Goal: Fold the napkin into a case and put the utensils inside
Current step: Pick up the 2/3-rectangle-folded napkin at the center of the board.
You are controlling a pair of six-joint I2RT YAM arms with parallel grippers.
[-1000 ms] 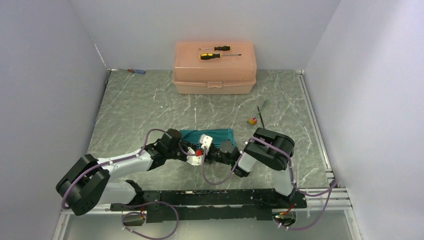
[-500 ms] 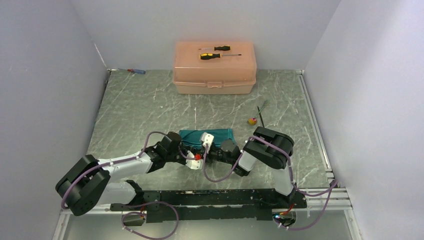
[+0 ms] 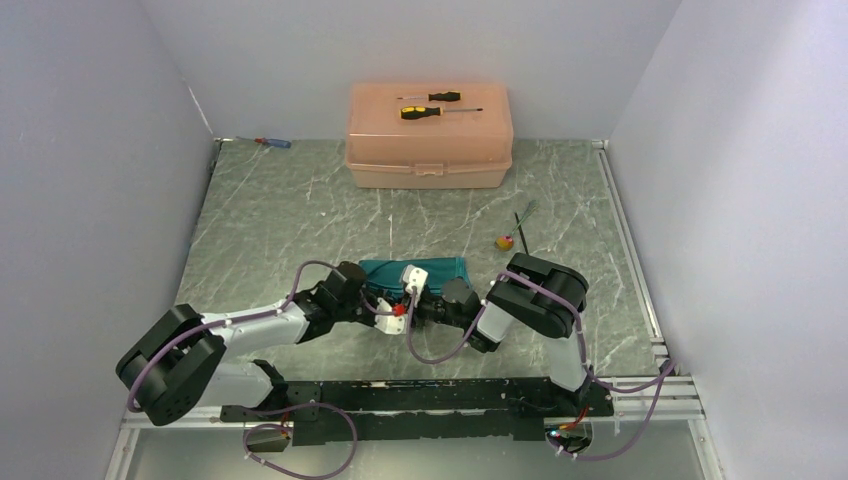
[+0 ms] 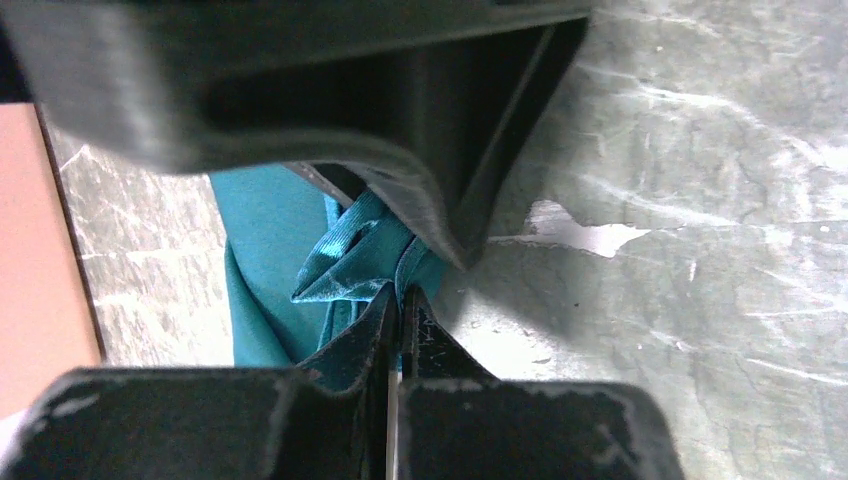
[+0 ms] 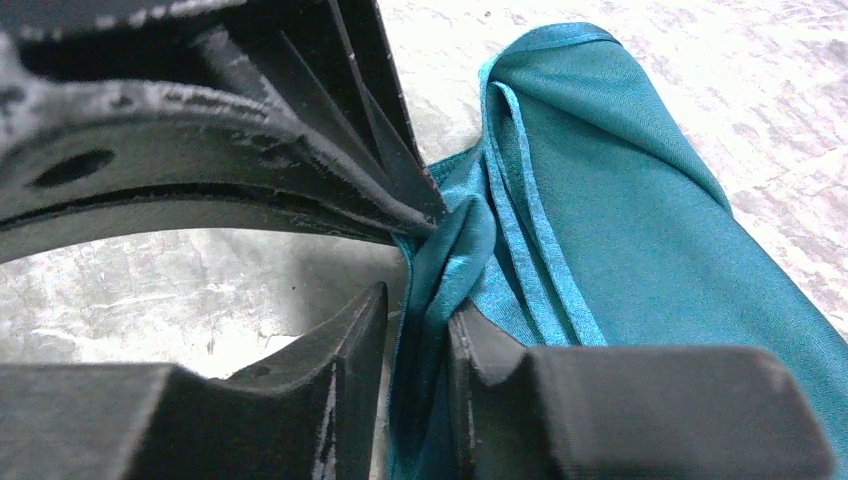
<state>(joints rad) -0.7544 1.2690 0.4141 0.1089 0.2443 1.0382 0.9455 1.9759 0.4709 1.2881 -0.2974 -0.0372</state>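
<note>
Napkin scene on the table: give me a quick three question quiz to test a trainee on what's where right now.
1. True or false: the left gripper is shut on the napkin.
2. Where does the fork lie?
3. The yellow-and-black screwdrivers lie: A on the peach box; B inside the napkin; C beside the fork.
Key: 1 true; 2 on the table, to the right of the napkin, not inside it; 3 A.

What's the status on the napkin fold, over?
Left hand shut on a napkin fold. Right hand parted around the same bunched edge. Fork lies apart, off to the right. Nothing blocking.
</note>
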